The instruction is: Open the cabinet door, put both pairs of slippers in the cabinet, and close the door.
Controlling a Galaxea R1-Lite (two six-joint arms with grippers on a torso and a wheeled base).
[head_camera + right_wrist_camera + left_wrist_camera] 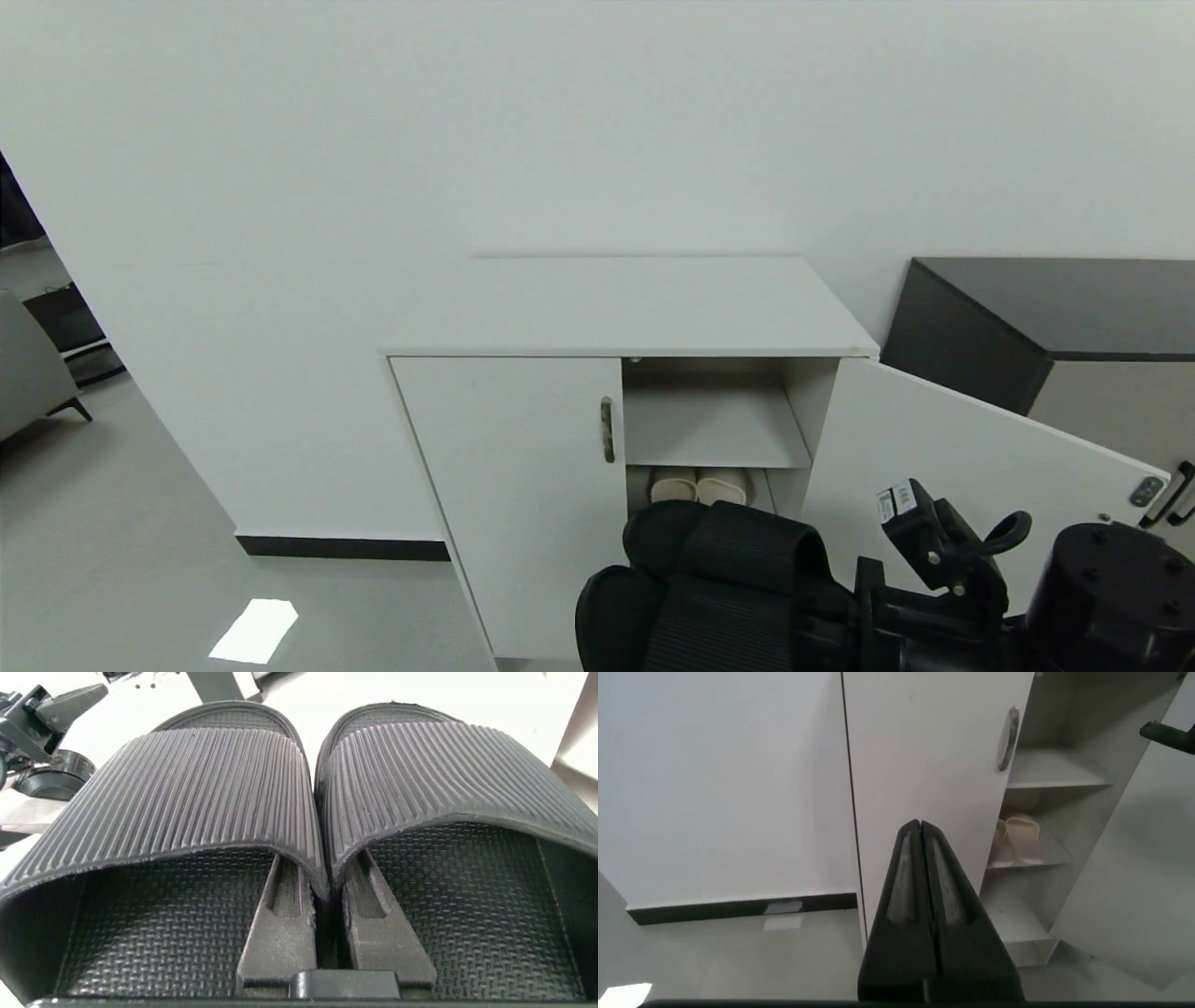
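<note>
With beige slippers (698, 485) shelved, the right end effector (318, 905) grips the black slippers (215, 775), probably next slid into the open cabinet (504, 448); left end effector (921, 859) clenched, empty.

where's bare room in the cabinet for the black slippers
The white upper shelf in the open compartment is bare, wall to wall: likely best for the black ribbed slippers. The pale beige slippers crowd the shelf below. The lowest shelf, under them, also looks bare.

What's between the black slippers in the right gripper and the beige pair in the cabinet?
Nothing, by the head view: the black slippers hang before the cabinet opening, the beige pair just beyond, the open door aside.
</note>
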